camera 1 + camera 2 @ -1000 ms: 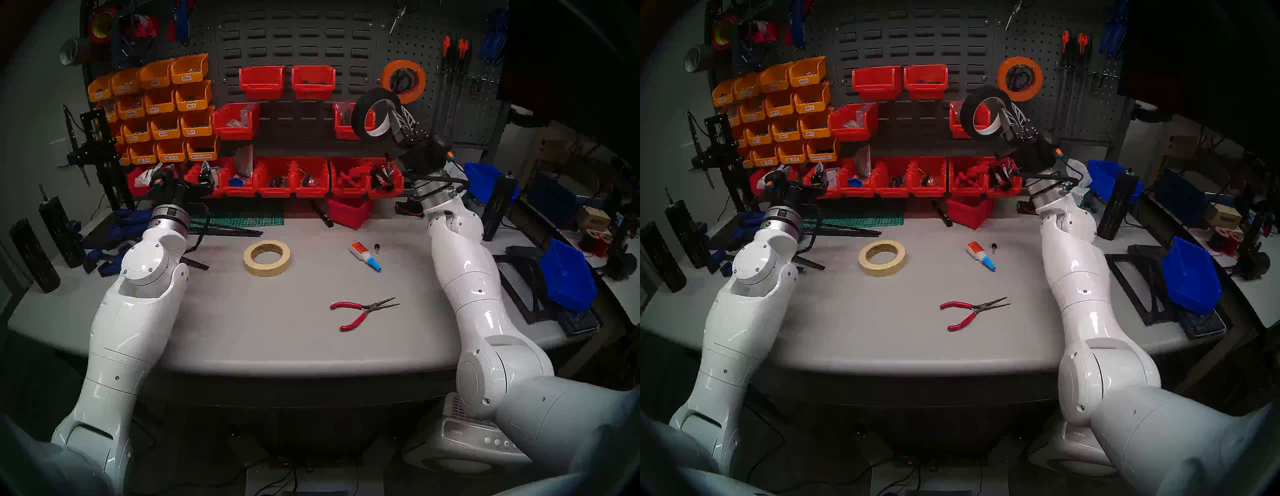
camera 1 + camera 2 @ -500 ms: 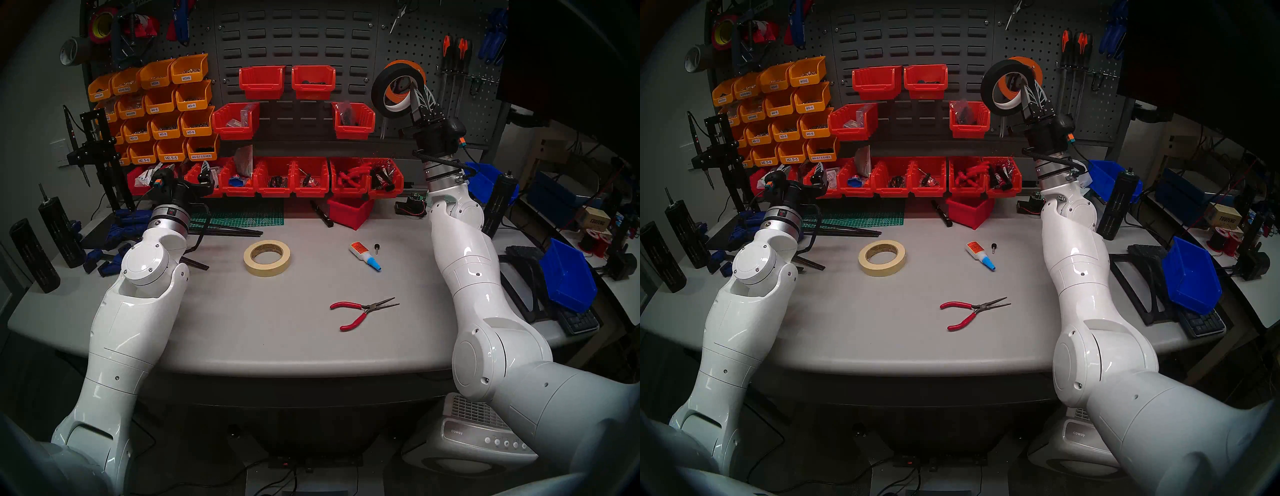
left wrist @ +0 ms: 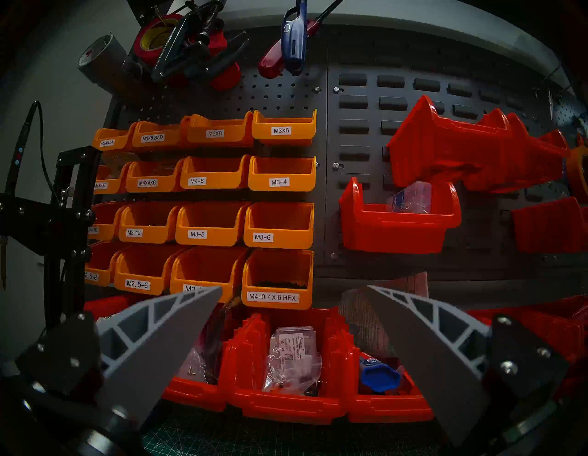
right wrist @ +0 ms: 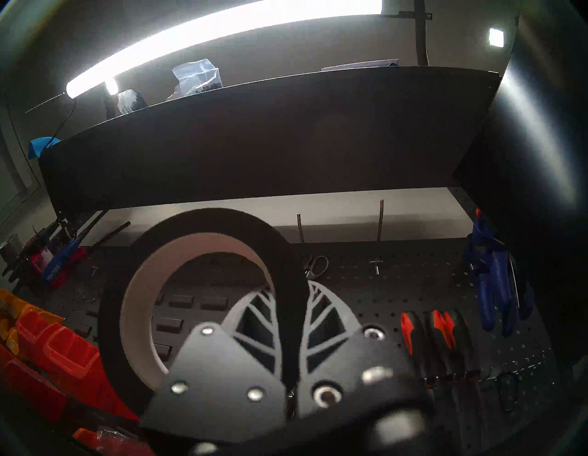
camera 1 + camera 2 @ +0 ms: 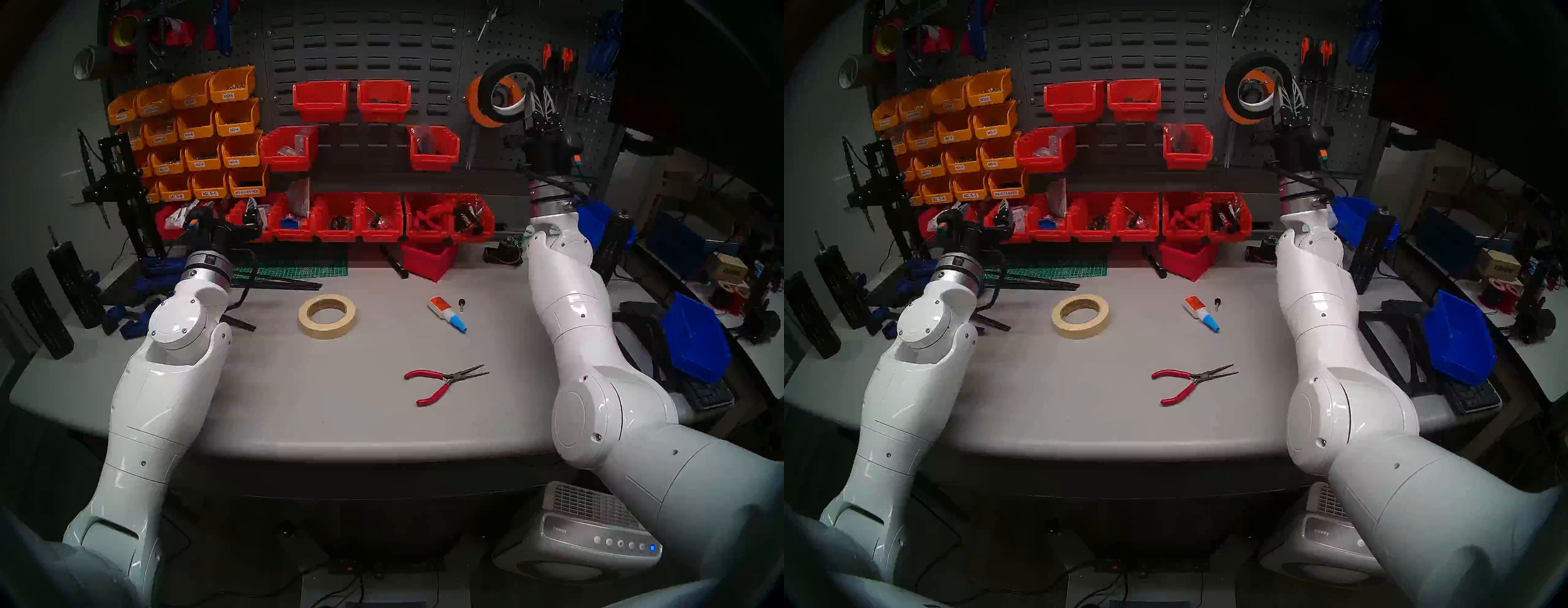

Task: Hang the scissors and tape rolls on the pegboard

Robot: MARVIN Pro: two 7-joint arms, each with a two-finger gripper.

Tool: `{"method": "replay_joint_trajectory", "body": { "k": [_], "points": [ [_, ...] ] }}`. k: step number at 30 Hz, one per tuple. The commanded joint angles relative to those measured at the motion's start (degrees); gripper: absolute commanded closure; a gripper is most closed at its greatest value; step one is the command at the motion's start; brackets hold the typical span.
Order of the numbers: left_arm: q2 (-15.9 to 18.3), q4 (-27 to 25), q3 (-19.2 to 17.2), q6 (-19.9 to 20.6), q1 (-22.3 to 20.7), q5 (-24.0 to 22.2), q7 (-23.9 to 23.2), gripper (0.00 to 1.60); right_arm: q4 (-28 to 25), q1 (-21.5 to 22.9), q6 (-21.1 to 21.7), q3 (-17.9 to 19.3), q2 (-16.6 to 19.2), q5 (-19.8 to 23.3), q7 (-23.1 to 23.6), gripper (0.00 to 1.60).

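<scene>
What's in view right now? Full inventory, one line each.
black tape roll: 1, black with white core, held up in front of the orange roll
orange tape roll: 1, orange, on the pegboard
masking tape roll: 1, cream, flat on the table
pliers: 1, red handles, table, right of centre
glue bottle: 1, white with blue cap, table
orange bins: many, labelled, wall left
red bins: many, wall centre and a row below
screwdrivers: 2, black and orange, pegboard right
blue bins: 2, right
left gripper: open, empty, facing the bins
right gripper: shut on black tape roll
</scene>
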Motion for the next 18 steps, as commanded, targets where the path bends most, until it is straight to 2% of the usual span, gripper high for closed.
{"method": "replay_joint_trajectory", "body": {
  "k": [1, 5, 10, 18],
  "points": [
    [0.11, -1.72, -0.51, -0.84, -2.0, 0.02, -0.09, 0.0, 1.79, 6.14, -3.12, 0.83, -0.5, -3.46, -4.22, 1.6],
    [0.1, -1.72, -0.51, -0.85, -2.0, 0.02, -0.09, 0.0, 2.45, 6.48, -3.07, 1.13, -0.71, -5.68, -6.83, 1.6],
    [0.1, -1.73, -0.51, -0.86, -2.01, 0.02, -0.09, 0.0, 5.71, 8.54, -2.61, 1.77, -1.27, -8.26, -9.83, 1.6],
    [0.09, -1.73, -0.51, -0.87, -2.01, 0.02, -0.09, 0.0, 8.45, 10.36, -2.13, 1.72, -1.52, -11.15, -12.5, 1.6]
  ]
}}
